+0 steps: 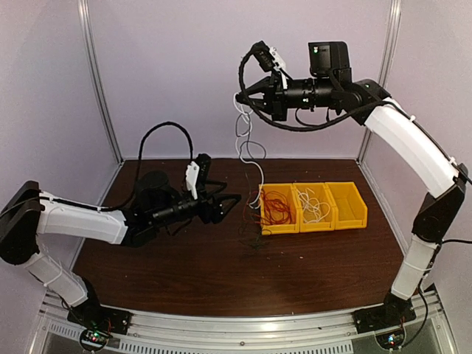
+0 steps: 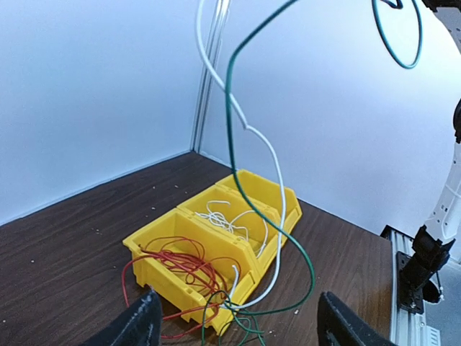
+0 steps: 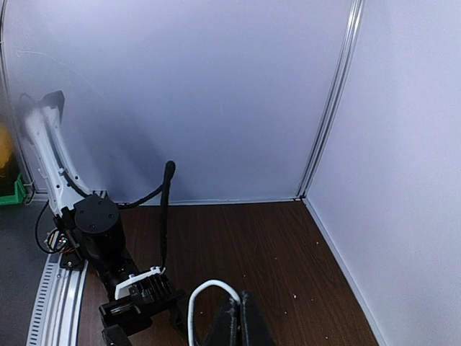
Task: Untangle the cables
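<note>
Brown tabletop (image 1: 184, 273), separation step: raised right tool (image 1: 238, 96) clamps the white cable (image 3: 211, 283); left tool (image 1: 230, 200), jaws apart, must next pin the dangling dark green cable (image 2: 228, 94) low

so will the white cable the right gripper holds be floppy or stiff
The white cable is probably floppy: it dangles from the right gripper in loose bends. Its held kinks suggest slight springiness. Likely light; pulling may drag the green cable tangled alongside.
</note>
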You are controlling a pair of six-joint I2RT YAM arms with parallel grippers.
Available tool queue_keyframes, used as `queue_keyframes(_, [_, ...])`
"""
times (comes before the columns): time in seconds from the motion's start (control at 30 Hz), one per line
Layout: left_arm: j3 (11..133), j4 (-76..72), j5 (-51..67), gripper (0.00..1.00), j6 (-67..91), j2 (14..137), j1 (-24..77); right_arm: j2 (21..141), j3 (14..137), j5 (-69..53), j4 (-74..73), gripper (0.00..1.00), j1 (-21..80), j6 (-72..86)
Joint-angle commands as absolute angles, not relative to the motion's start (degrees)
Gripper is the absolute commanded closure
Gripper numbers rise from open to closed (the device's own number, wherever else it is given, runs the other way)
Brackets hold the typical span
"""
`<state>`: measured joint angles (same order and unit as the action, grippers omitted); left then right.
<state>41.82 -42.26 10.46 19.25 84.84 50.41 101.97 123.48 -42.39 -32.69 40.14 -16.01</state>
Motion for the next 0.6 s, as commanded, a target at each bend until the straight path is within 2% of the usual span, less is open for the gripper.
queue_keyframes(0.0, [46.57, -44.36, 17.30, 0.26, 21.18, 88.25, 50.45, 102.53, 122.72, -41.25, -30.33, 1.00, 40.51, -15.02])
queue_keyframes(0.17, [50.40, -44.18, 19.63, 0.35, 22.55, 92.26, 50.45, 103.23, 122.61, -41.13, -30.33, 1.00, 40.90, -15.11])
queue_keyframes(0.3, [52.29, -42.40, 17.82, 0.54, 22.21, 94.08, 50.43, 103.49, 122.85, -41.05, -30.33, 1.00, 41.06, -15.12])
queue_keyframes(0.4, [53.29, -40.57, 16.00, 0.63, 21.95, 95.35, 50.36, 103.54, 122.96, -41.09, -30.43, 1.00, 41.07, -15.17])
queue_keyframes(0.47, [53.83, -39.78, 15.71, 0.75, 21.56, 96.19, 50.36, 103.54, 122.96, -41.12, -30.50, 1.00, 41.12, -15.20])
queue_keyframes(0.57, [54.42, -37.39, 13.28, 0.98, 21.43, 96.73, 50.12, 103.43, 123.36, -40.85, -31.01, 1.00, 41.08, -15.60])
